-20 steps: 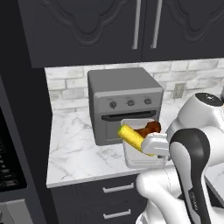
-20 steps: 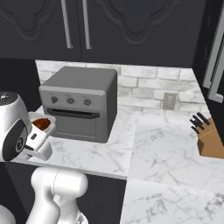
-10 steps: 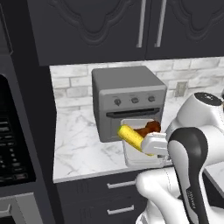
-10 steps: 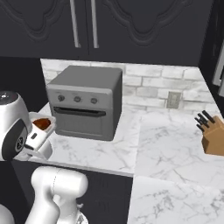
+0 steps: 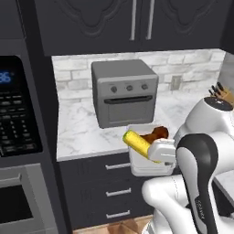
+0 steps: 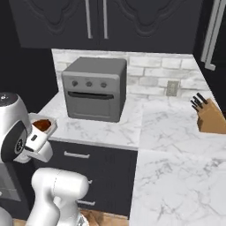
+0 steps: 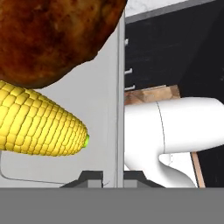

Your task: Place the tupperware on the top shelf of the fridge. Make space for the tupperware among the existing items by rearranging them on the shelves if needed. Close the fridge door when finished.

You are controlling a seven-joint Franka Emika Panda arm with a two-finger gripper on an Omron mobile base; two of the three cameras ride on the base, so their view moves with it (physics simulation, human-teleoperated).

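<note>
Tupperware (image 5: 147,155) rides clamped by its wall in the pincer (image 7: 113,177); the views have drawn back from the surface (image 5: 84,132), so the base is travelling, presumably fridge-bound.

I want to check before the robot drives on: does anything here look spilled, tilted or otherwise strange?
Nothing looks spilled. The tub is carried in the air in front of the drawers, gripped by its wall, and the corn cob sticks out over its rim. The toaster oven and knife block stand upright.

Toaster oven (image 5: 124,91) just behind tub (image 5: 145,161)
</note>
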